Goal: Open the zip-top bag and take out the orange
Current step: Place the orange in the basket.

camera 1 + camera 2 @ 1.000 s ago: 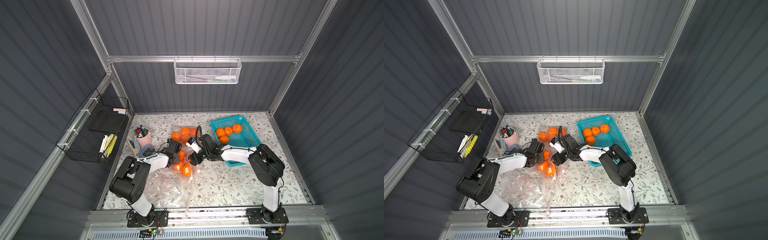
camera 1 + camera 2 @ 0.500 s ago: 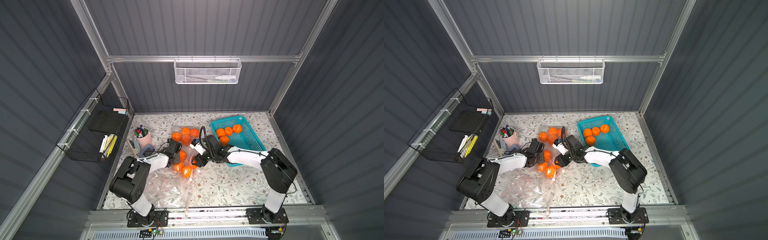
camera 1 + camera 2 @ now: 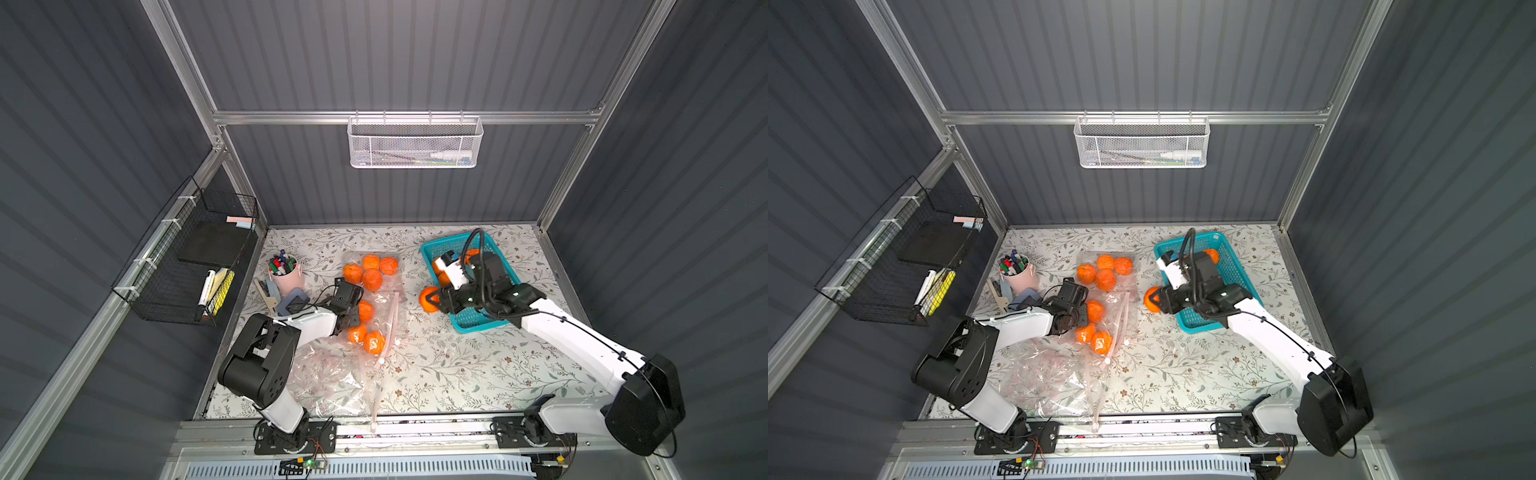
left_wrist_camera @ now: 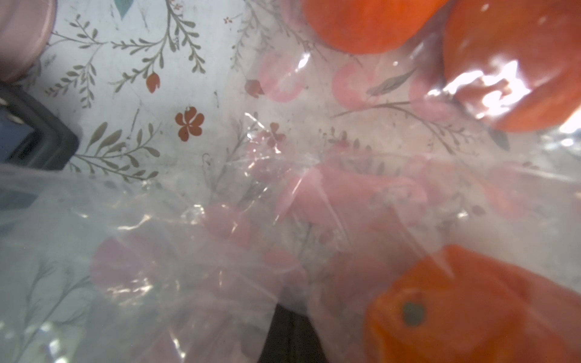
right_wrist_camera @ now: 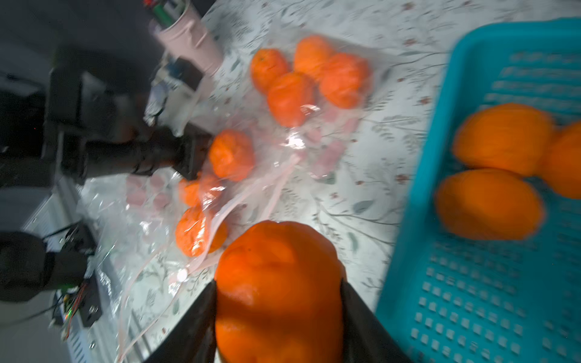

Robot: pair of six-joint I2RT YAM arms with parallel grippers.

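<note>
**A:** Your right tool (image 5: 279, 327) is clamping one orange (image 3: 426, 300), with its two fingers pressing on opposite sides. You are holding it over the worktop (image 3: 457, 374), just beside the blue basket (image 3: 478, 322). It is sitting between the basket and the bag (image 3: 388, 309) lying mid-worktop.

**B:** Three other oranges (image 5: 490, 204) are lying in that basket in the right wrist view. In both top views your arm is hiding part of them.

**A:** Seven are sitting under clear film. A far group (image 3: 371, 279) of four is clustering towards the back wall, and a near group (image 3: 374, 344) of three is lying by your left tool (image 3: 352, 321).

**B:** That left tool is resting low against the film with its fingers together. I cannot tell whether you are pinching the bag with it. The left wrist view is showing crinkled plastic and blurred fruit.
</note>
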